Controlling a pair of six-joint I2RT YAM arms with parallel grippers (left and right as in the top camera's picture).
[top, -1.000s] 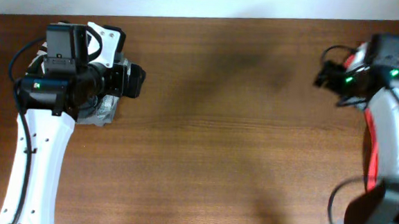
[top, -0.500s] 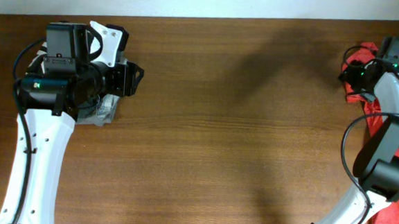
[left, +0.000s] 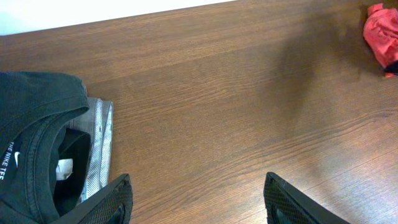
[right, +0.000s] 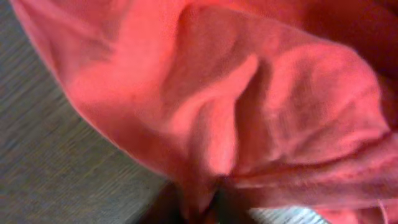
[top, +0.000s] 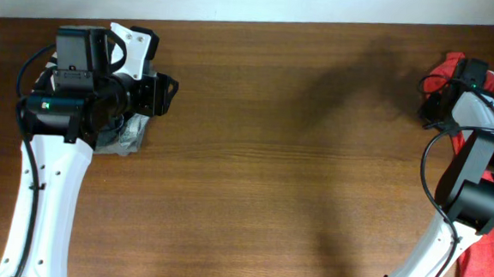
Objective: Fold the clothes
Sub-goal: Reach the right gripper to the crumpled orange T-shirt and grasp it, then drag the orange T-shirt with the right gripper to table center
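My right claw [right: 199, 198] is pinched shut on a fold of the orange-red T-shirt [right: 249, 93], and the cloth fills that wrist's view. From above, the T-shirt [top: 454, 65] is bunched at the right edge of the table [top: 272, 157], near the far right corner. More red cloth shows by the near right corner. My left claw [left: 198, 183] hangs partly open, holding nothing, near the far left corner. It is just beside a black garment [left: 31, 137] that lies on a folded grey cloth [left: 99, 149].
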